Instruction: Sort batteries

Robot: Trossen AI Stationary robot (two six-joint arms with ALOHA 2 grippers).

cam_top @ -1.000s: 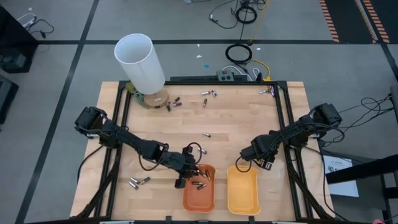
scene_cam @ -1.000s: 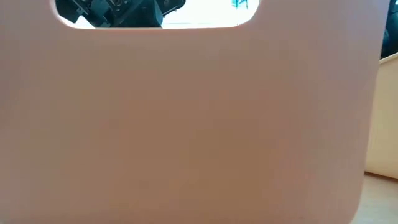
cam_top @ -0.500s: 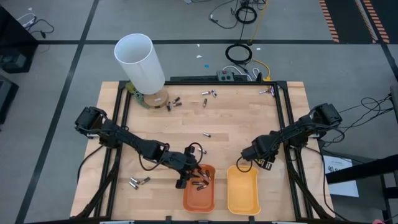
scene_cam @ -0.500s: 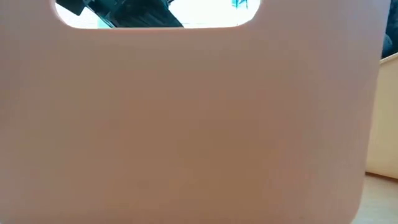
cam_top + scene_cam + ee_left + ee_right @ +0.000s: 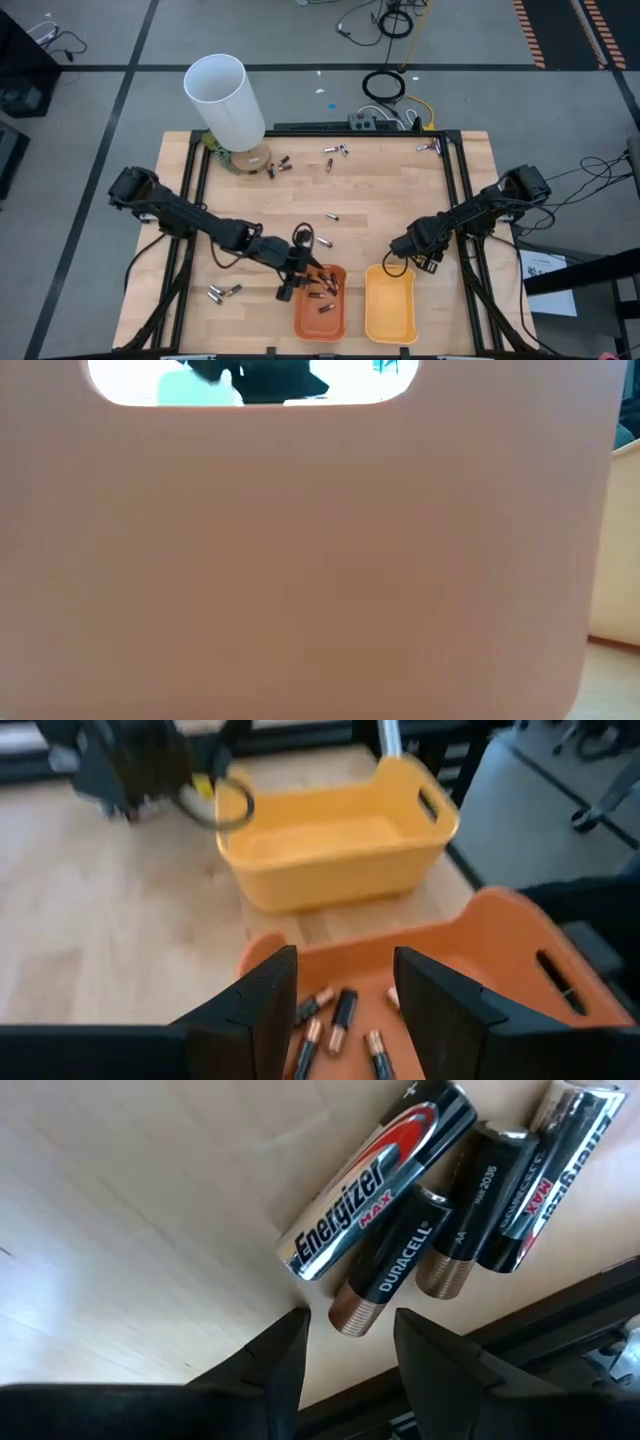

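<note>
My left gripper (image 5: 299,279) (image 5: 345,960) hangs open over the far left corner of the orange tray (image 5: 304,322), where several dark, copper-ended batteries (image 5: 340,1015) lie on the floor of the tray. My right gripper (image 5: 408,248) (image 5: 352,1320) is open, low over the table by the yellow tray (image 5: 390,322). Its fingers stand on either side of the copper end of a dark battery (image 5: 385,1275), which lies beside a silvery one (image 5: 375,1180) and two more dark ones (image 5: 490,1200). The orange tray's wall (image 5: 320,560) fills the low view.
Loose batteries lie on the wood: a cluster of three on the left part of the table, two mid-table (image 5: 332,215), and others along the far edge (image 5: 336,151) (image 5: 430,146). A tall white tube (image 5: 225,100) stands at the far left corner. A black frame (image 5: 465,200) borders the table.
My left arm has swung a little. Its gripper has drawn slightly back from over the orange tray toward the table's left, so more of the batteries in the tray show. In the low view its dark shape has slid across the tray's handle slot.
</note>
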